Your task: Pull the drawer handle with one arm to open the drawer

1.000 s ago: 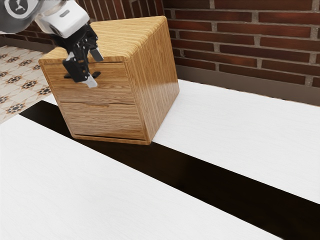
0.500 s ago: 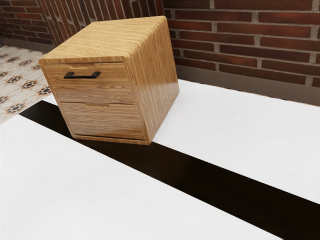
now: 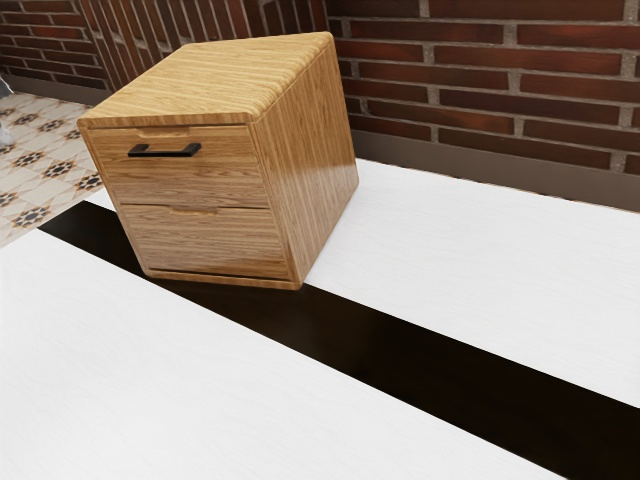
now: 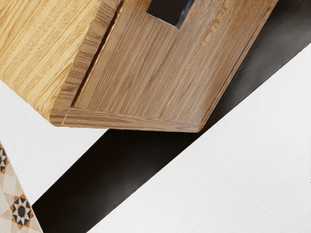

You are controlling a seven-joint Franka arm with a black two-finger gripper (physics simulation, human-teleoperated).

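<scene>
A wooden cabinet (image 3: 230,90) with two drawers stands on the table at the exterior view's left. The top drawer (image 3: 205,175) carries a black bar handle (image 3: 164,150), and its front sits flush with the cabinet face. The lower drawer (image 3: 205,240) is flush as well. From the wrist view I look at the cabinet's front (image 4: 155,77) from a short way off, with one end of the black handle (image 4: 167,9) at the picture's edge and the cabinet's top beside it.
The table is white (image 3: 150,380) with a wide black stripe (image 3: 400,350) running across it under the cabinet's front corner. A brick wall (image 3: 500,80) stands behind. Patterned floor tiles (image 3: 30,160) lie past the table's edge at the exterior view's left.
A second ago my gripper stood at the top drawer's handle. Half a second ago the arm was out of the exterior view; now a sliver of it shows at the left edge. The drawer front looks unmoved.
</scene>
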